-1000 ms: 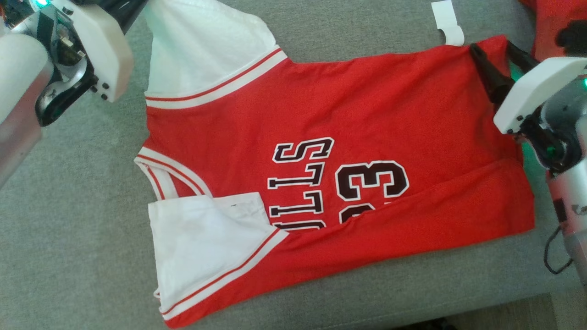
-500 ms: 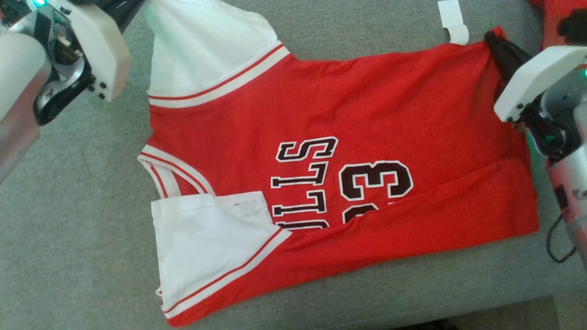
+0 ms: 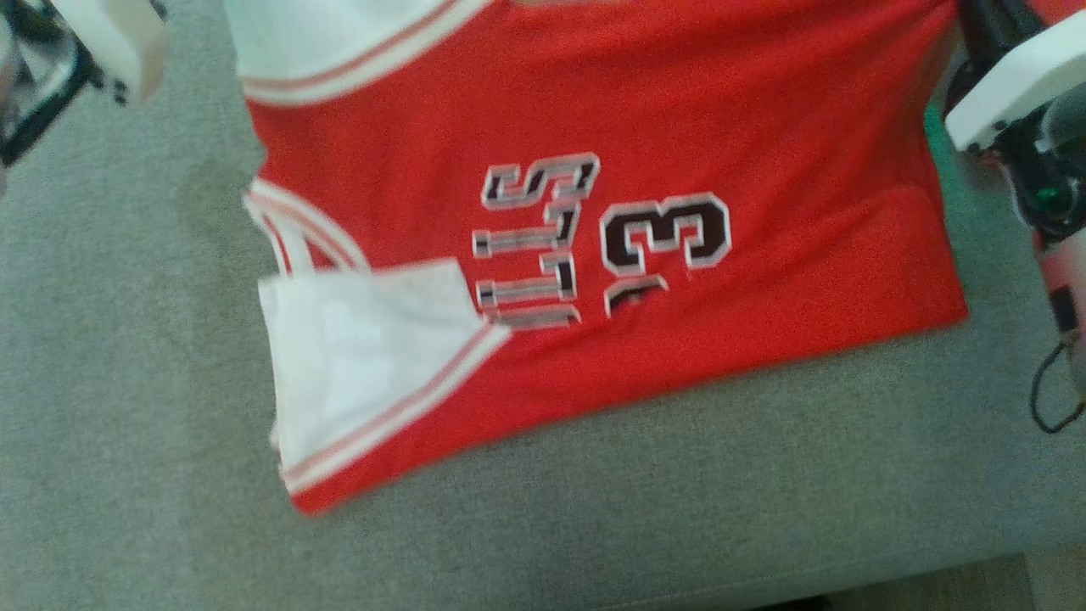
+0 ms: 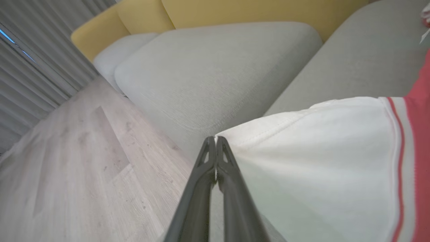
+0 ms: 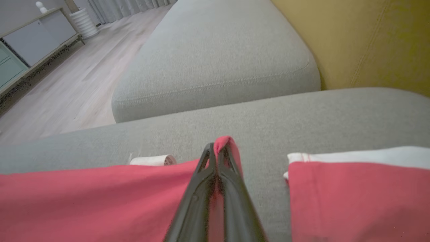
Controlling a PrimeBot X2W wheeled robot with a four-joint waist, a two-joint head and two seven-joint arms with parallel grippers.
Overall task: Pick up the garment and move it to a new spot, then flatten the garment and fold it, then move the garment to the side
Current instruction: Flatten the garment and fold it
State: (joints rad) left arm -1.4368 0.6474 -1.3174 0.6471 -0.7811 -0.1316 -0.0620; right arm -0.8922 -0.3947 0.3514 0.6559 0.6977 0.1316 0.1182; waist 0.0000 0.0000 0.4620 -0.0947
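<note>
Grey sofa cushions (image 3: 127, 339) carry a red basketball jersey (image 3: 679, 102) with white sleeves. It lies spread out with its lettering face up and its near long edge folded over. The left pincer (image 4: 215, 139) is pressed together at the corner of a white sleeve, pinching the fabric edge. The right pincer (image 5: 218, 148) is likewise clamped, with a peak of red hem caught between its fingers. Another red garment (image 5: 352, 198) lies near it, below a yellow backrest (image 5: 369, 43).

Red jersey (image 3: 679, 110), white panels (image 3: 356, 356) toward 9 o'clock, red-white striped trim (image 3: 399, 407), black white-edged lettering (image 3: 543, 246). Grey sofa cushion (image 3: 127, 382). Mustard-yellow backrest (image 5: 369, 43). Pale woodgrain floor (image 4: 67, 168).
</note>
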